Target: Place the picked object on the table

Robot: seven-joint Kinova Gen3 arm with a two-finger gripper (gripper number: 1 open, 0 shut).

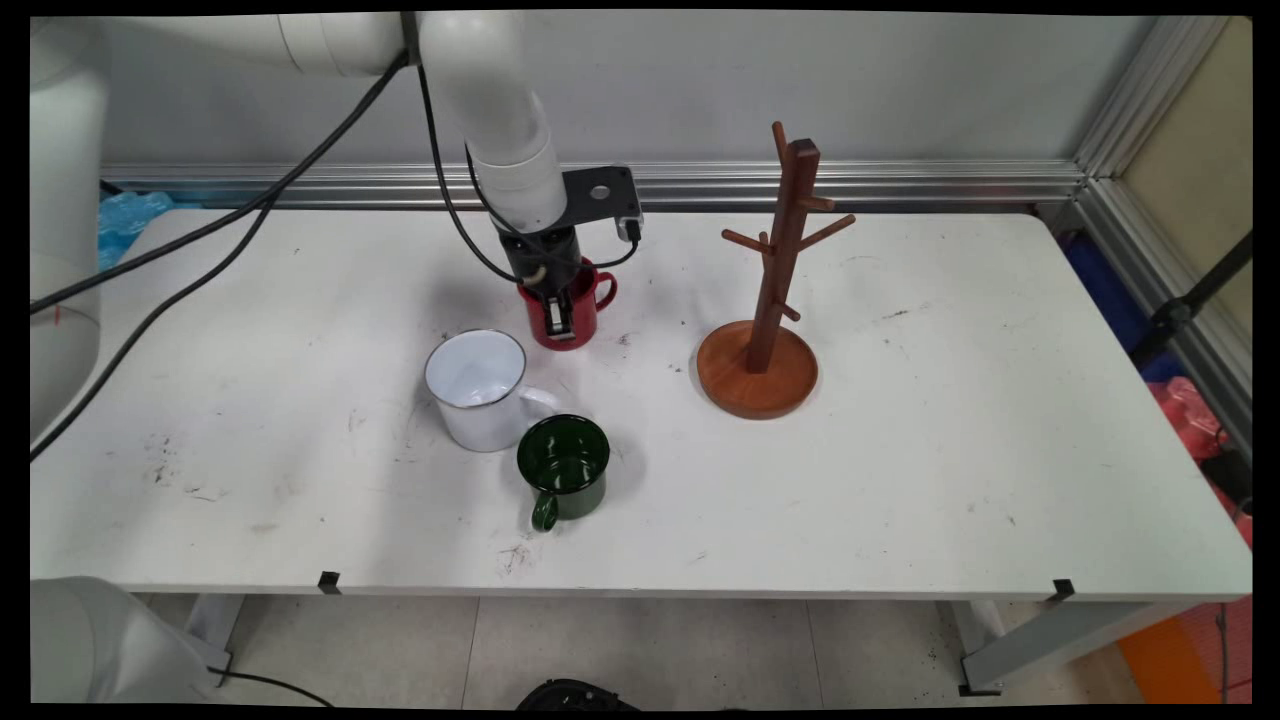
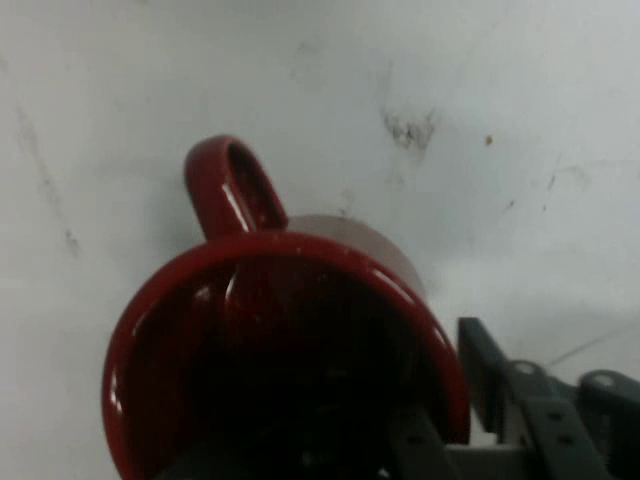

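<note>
Main view first: the black two-finger gripper is down at the glossy red ceramic mug, with 1 finger showing on the near outside of the mug wall and the other apparently inside the cup, so the jaws straddle the near wall. I honestly cannot tell if they're squeezing it or just sitting either side. The red mug stands upright on the white table, to the left of the brown wooden mug tree with pegs and a bit behind its round base. Its long axis is vertical, mouth up, with the handle pointing toward the mug tree. A white enamel mug and a dark green enamel mug sit left of the tree too, nearer the front edge, touching or almost touching each other.

Hand view: looking into the red mug from above, with its handle sticking toward the top of the picture, and 1 finger just outside the rim on the right.

What could go wrong, I reckon: a wall pinch on glossy ceramic is slippery, so the mug could tilt or slide out, and the handle adds weight to 1 side.
</note>
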